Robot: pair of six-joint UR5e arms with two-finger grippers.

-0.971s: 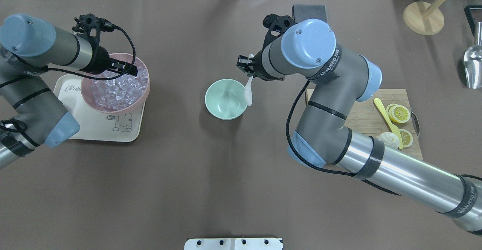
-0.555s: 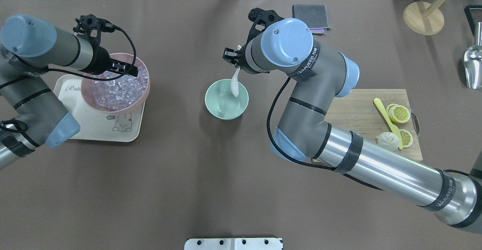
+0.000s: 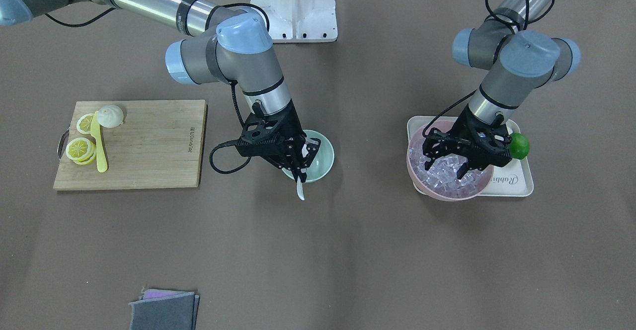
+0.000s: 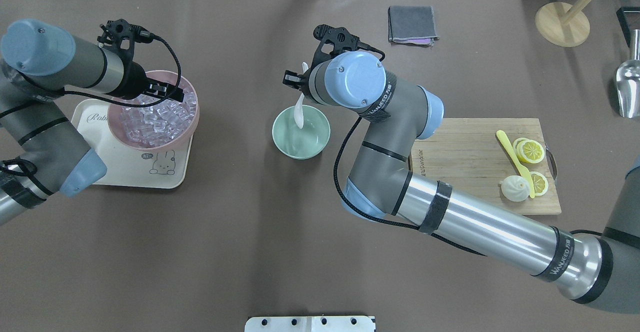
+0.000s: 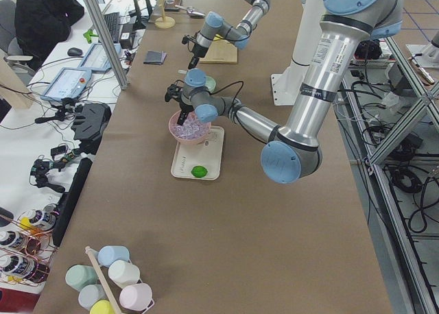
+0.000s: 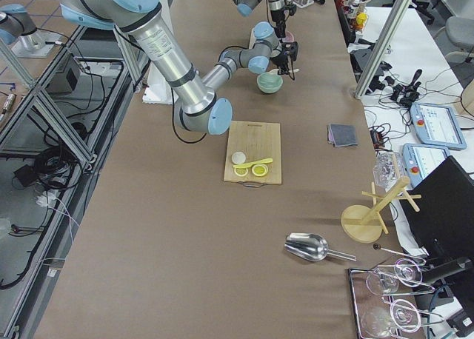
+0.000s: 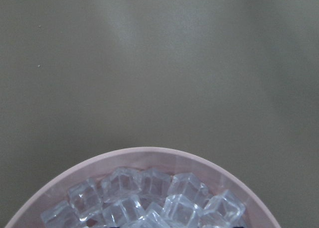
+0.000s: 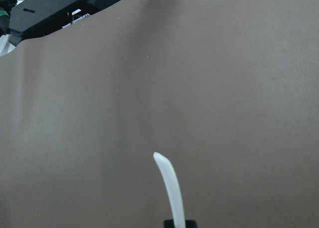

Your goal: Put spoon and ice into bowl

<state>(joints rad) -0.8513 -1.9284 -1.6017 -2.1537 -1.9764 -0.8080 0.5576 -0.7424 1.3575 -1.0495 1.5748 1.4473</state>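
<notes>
My right gripper (image 4: 299, 86) is shut on the handle of the white spoon (image 4: 299, 114). It holds the spoon tilted, with the scoop end down over the far part of the mint-green bowl (image 4: 282, 142). In the front view the gripper (image 3: 300, 167) covers part of the bowl (image 3: 325, 158), and the spoon's handle (image 3: 300, 191) sticks out past the rim. The right wrist view shows only the handle (image 8: 169, 188). My left gripper (image 3: 443, 167) is open with its fingertips above the ice cubes (image 4: 152, 119) in the pink bowl (image 4: 192, 122). The ice (image 7: 149, 203) also shows in the left wrist view.
The pink bowl stands on a cream tray (image 4: 130, 172) with a green lime (image 3: 519, 146). A wooden cutting board (image 4: 465, 157) at the right holds lemon slices, a yellow knife and a bun. A grey cloth (image 4: 412, 24), a wooden stand (image 4: 562, 24) and a metal scoop (image 4: 627, 84) lie at the far side.
My right arm has moved left with the spoon, from beside the green bowl's right rim to over the bowl's far part. The left arm has not moved.
</notes>
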